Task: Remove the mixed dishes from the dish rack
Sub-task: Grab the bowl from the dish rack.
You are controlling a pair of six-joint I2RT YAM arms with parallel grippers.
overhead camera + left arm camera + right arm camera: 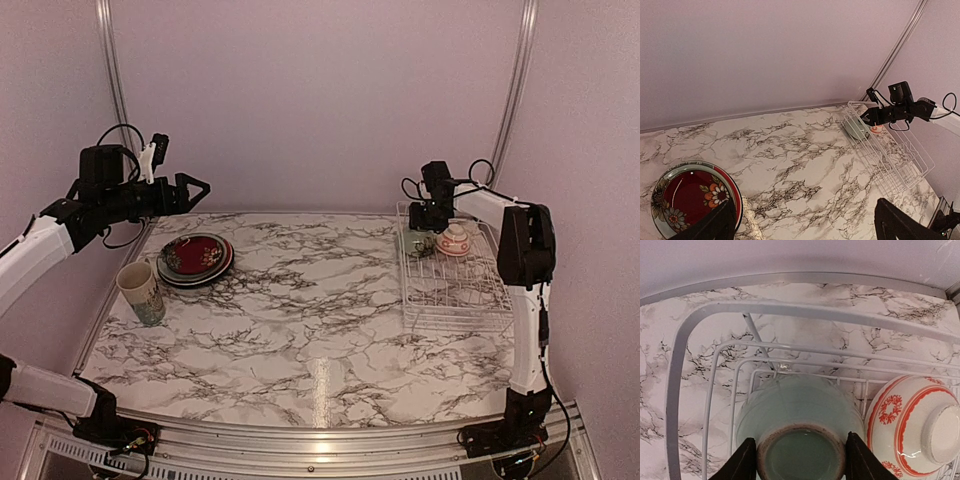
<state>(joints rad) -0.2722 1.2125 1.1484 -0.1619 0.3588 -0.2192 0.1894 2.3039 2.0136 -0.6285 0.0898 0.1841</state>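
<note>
The white wire dish rack stands at the table's right side. A pale green dish lies bottom-up in its far left corner, and my right gripper is shut on that dish's foot ring, one finger against each side. An upturned red-and-white patterned bowl sits just to its right. In the top view the right gripper reaches down into the rack's far end. My left gripper hangs open and empty, high over the table's left side.
A stack of plates with a dark red flowered one on top lies at the far left of the marble table. A cream mug with a greenish base stands in front of it. The rack's rim curves closely round the green dish.
</note>
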